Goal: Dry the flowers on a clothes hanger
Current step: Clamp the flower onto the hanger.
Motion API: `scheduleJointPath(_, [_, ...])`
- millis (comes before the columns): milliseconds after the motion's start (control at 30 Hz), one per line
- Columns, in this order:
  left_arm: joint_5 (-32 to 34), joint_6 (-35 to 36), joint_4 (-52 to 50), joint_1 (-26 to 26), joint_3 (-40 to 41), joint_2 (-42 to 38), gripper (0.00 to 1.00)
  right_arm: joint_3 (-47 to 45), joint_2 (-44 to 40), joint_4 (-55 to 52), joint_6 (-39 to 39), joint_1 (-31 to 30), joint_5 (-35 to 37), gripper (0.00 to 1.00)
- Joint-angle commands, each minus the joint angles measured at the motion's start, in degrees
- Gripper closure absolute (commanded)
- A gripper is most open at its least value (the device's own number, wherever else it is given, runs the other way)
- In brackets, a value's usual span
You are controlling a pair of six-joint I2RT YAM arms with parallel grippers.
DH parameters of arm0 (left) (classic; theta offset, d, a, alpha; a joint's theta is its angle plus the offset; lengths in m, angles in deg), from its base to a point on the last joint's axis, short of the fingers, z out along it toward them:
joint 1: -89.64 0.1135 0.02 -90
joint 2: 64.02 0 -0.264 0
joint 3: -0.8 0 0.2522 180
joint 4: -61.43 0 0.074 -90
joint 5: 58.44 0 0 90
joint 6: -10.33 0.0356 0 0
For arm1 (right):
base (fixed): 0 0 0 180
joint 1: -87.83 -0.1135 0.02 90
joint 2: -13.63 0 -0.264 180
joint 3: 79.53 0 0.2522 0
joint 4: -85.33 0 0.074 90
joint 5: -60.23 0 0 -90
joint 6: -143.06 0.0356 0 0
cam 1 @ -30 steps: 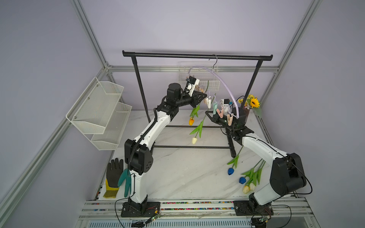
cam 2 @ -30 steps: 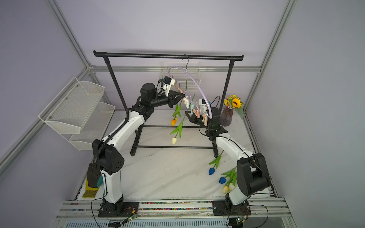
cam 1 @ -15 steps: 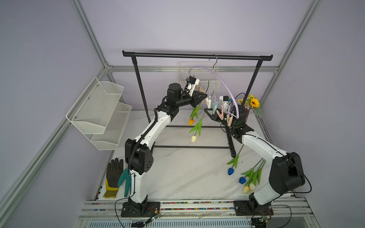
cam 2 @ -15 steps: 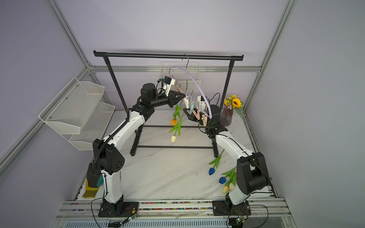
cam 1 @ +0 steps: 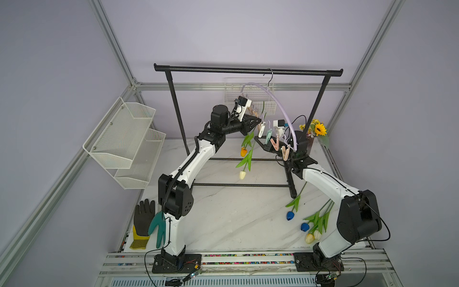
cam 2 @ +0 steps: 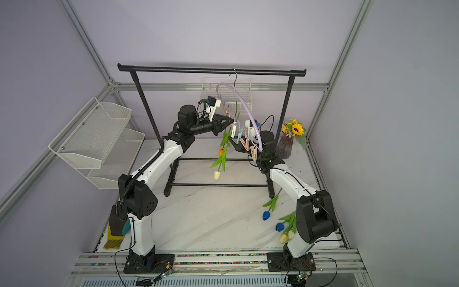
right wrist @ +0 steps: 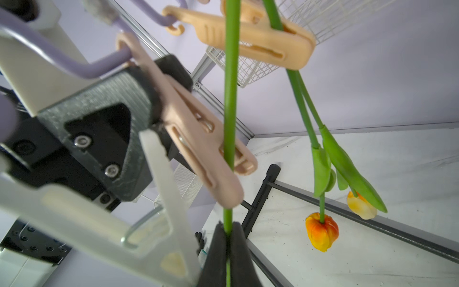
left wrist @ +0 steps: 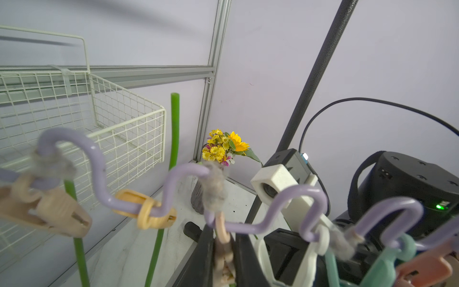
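Overhead, both pincers at the hanger

Lilac clothes hanger (cam 1: 280,104) hooked on black rack bar (cam 1: 223,69), far centre. Left gripper (left wrist: 223,241) squeezes tail of peach clothespin (right wrist: 198,139). Right gripper (right wrist: 227,231) clamped tight on stem (right wrist: 229,99) of cream tulip (cam 1: 242,175), stem crossing that pin's mouth, head dangling below. Orange tulip (right wrist: 321,231) already pinned alongside. Loose tulips (cam 1: 319,220), blue and cream heads, lie on table (cam 1: 223,223), near right.

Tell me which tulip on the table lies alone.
The blue tulip nearer the rack foot; the other blue one and two cream ones lie bunched by the right arm.
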Motion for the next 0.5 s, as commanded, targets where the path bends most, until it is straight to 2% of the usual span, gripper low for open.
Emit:
scheduleJointPath(0, [-0.8,-1.1,0.8,0.1,-2.1,0.4,0.95,1.4,0.6,0.2,-1.2,-0.5,-0.8,1.00])
scheduleJointPath(133, [-0.4,-1.1,0.7,0.2,-2.1,0.4,0.94,1.1,0.3,0.1,-1.5,-0.5,-0.8,1.00])
scheduleJointPath(167, [-0.3,-1.2,0.7,0.3,-2.1,0.4,0.91,1.1,0.3,0.0,-1.7,-0.5,-0.7,1.00])
scheduleJointPath(333, [-0.2,-1.3,0.7,0.5,-2.1,0.3,0.52,0.7,0.0,-0.8,-2.5,-0.5,-0.2,1.00])
scheduleJointPath(467, [0.2,-0.8,0.4,0.6,-2.1,-0.2,0.40,1.0,0.0,-1.9,-3.4,-0.5,0.4,1.00])
